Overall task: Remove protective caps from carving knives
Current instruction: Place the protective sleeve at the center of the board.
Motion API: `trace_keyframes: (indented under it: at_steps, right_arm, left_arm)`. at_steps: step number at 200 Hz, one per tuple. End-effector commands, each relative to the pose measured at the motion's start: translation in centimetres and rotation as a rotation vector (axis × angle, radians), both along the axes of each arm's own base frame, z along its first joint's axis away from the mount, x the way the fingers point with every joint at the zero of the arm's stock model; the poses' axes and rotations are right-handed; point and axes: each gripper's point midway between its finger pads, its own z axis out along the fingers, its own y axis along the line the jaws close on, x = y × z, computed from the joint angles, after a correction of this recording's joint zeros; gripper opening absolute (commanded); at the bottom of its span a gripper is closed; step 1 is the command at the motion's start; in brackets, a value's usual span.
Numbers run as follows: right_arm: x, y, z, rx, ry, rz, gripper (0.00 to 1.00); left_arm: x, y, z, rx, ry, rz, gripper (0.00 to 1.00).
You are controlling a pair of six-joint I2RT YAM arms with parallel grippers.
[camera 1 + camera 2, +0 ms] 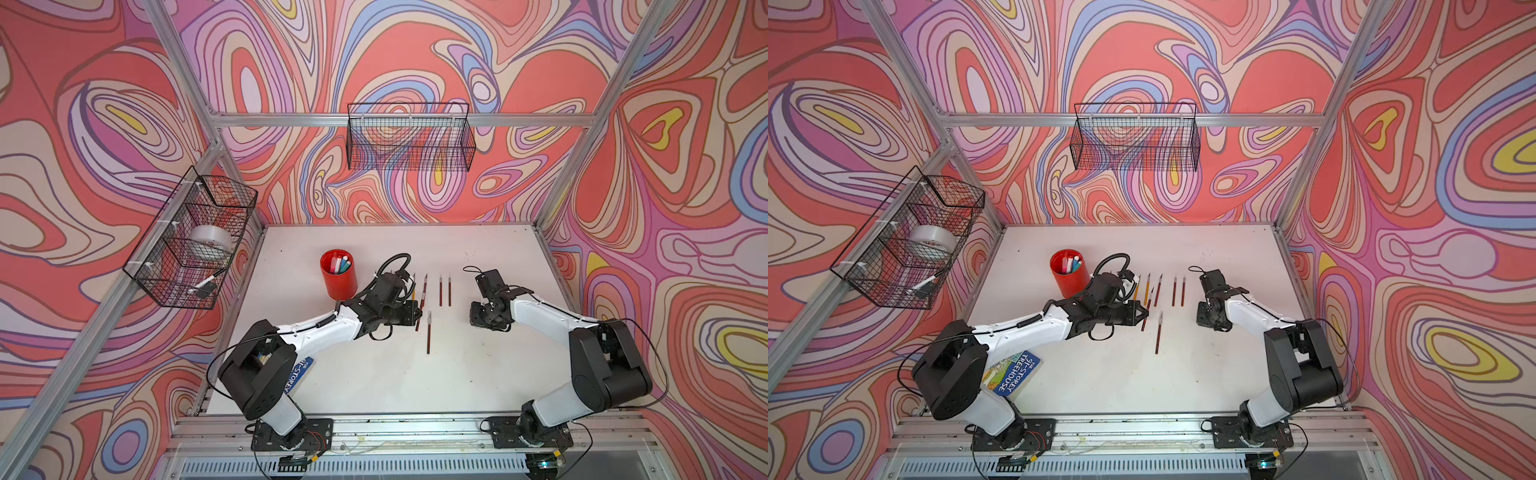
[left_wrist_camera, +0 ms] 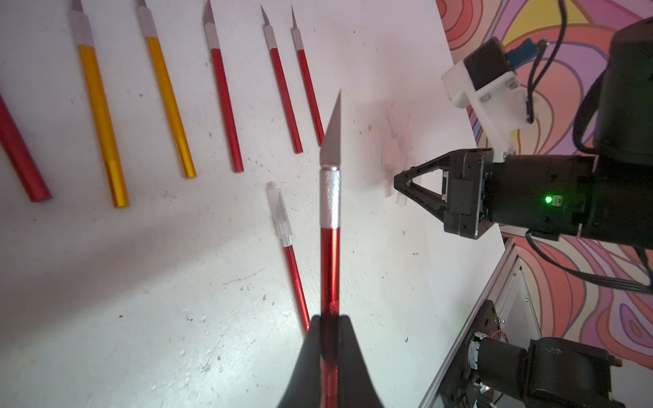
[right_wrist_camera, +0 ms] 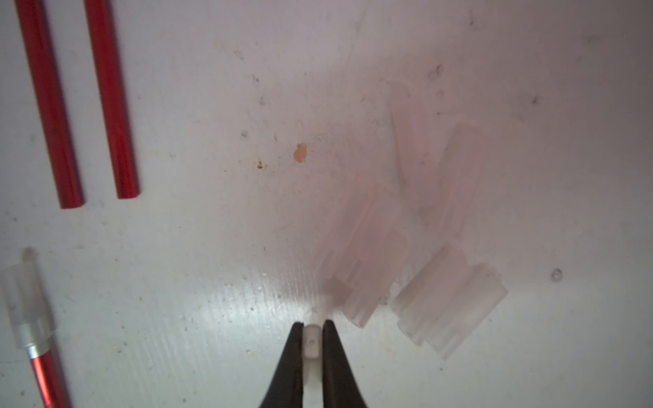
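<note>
My left gripper (image 2: pixel 329 318) is shut on the handle of a red carving knife (image 2: pixel 330 197), whose bare blade points away above the table. Beside it on the table lies a red knife (image 2: pixel 295 279) with a translucent protective cap (image 2: pixel 279 208) on its tip. Several uncapped knives, yellow (image 2: pixel 102 123) and red (image 2: pixel 226 106), lie in a row beyond. My right gripper (image 3: pixel 312 323) is shut on a small whitish cap (image 3: pixel 312 341), low over the table beside a pile of loose caps (image 3: pixel 448 300). In both top views the grippers (image 1: pixel 419 313) (image 1: pixel 473 320) face each other.
A red cup (image 1: pixel 338 274) of markers stands behind the left arm. A book (image 1: pixel 1013 374) lies under the left arm near the front edge. Wire baskets hang on the left wall (image 1: pixel 191 241) and back wall (image 1: pixel 411 137). An aluminium frame borders the white table (image 1: pixel 374 374).
</note>
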Motion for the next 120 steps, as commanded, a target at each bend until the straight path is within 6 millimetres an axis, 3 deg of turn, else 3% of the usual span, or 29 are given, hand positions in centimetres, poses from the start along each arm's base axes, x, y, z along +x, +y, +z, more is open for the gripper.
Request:
trace_keyframes:
  at_steps: [1, 34, 70, 94, 120]
  right_arm:
    - [-0.2, -0.9, -0.8, -0.026, 0.023, -0.016, 0.15]
    - [-0.1, -1.0, -0.8, -0.025, 0.023, -0.02, 0.26]
    - [0.4, -0.4, 0.6, 0.007, -0.001, -0.008, 0.28]
    - [1.7, 2.2, 3.7, 0.149, -0.075, 0.041, 0.28]
    - [3.0, 6.2, 8.6, 0.387, -0.185, 0.106, 0.28]
  left_arm:
    - [0.2, -0.3, 0.1, -0.006, 0.009, -0.003, 0.0]
    - [0.1, -0.2, 0.1, -0.006, 0.013, -0.002, 0.0]
    - [0.1, -0.3, 0.2, -0.012, 0.017, -0.005, 0.0]
    - [0.0, -0.3, 0.5, -0.015, 0.012, -0.006, 0.0]
    - [0.0, -0.2, 0.8, -0.018, 0.004, -0.001, 0.0]
